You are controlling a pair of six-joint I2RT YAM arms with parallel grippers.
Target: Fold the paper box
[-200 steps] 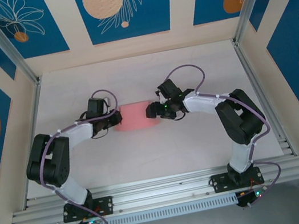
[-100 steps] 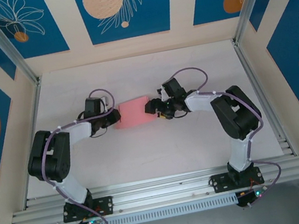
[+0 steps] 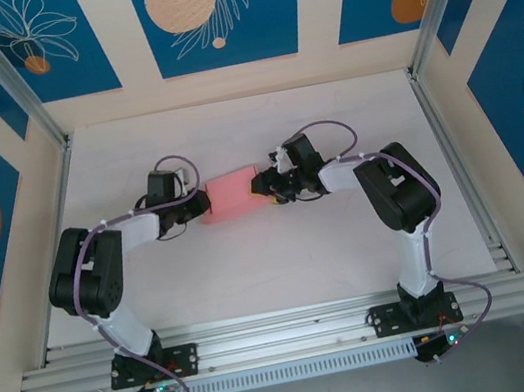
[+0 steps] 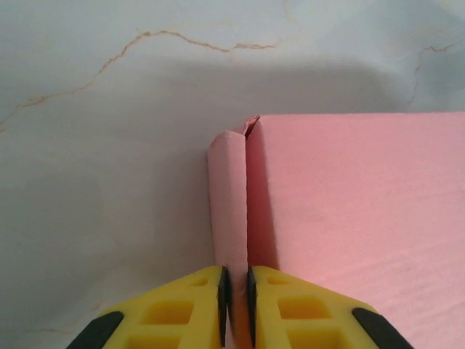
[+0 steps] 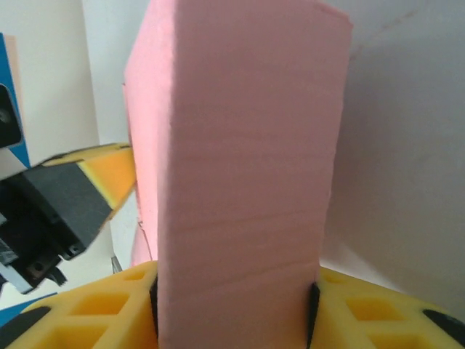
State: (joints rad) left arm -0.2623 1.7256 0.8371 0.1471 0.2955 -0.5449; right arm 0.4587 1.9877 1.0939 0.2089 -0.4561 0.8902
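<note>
The paper box [image 3: 232, 198] lies in the middle of the table [image 3: 256, 278], held up between my two arms. My left gripper [image 4: 236, 309] has its jaws drawn almost together, pinching a thin flap [image 4: 227, 203] at the box's end. The flap runs straight up from between my yellow fingers [image 4: 182, 309], and the broad pink face beside it runs off the right edge of that view.

My right gripper [image 5: 232, 323] has the opposite end. The box stands upright between its fingers and fills the gap from one pad to the other, so the jaws are a box-width apart with card against both. I take that for a grip, though the bottom of the view cuts off the lowest part of the contact.

From overhead, the dark wrist bodies cover my left fingertips and part of both ends of the box. In the right wrist view the box hides the tip of my left gripper's yellow finger, and I cannot tell whether the far end is folded shut.
</note>
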